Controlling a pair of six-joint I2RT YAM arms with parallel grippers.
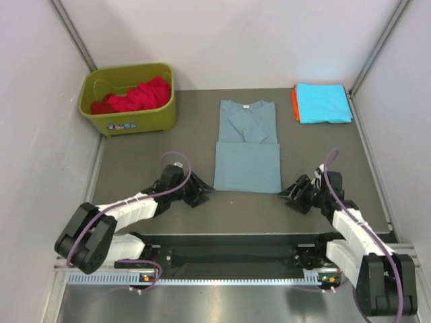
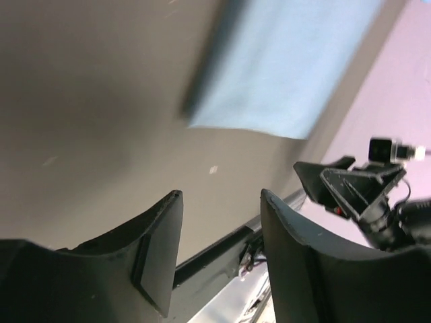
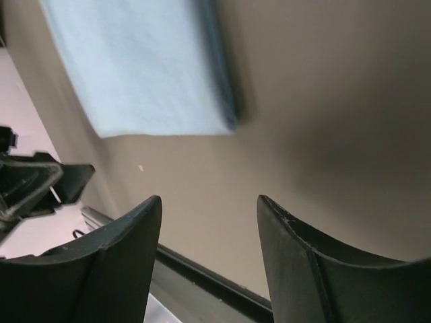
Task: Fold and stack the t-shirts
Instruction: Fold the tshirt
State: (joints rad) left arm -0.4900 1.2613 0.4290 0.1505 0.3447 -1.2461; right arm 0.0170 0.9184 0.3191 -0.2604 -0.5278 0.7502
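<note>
Currently grey-blue t-shirt (image 1: 247, 148) lying partly folded, collar pointing away from arm bases, near half forming neat rectangle. Off its near left corner, left gripper (image 1: 202, 192) sitting low over table (image 1: 135, 161), arm stretching forward, fingers spread, pinching nothing. Off its near right corner, right gripper (image 1: 291, 195) mirroring that pose, also spread and empty. Far right of it, cyan t-shirt (image 1: 324, 102) lying folded on orange t-shirt (image 1: 295, 104). Far left, red t-shirt (image 1: 138, 94) sitting in olive bin (image 1: 128, 120).

Grey-blue tee (image 1: 247, 151), cyan tee (image 1: 324, 102), orange tee (image 1: 295, 105), red tee (image 1: 138, 95).
</note>
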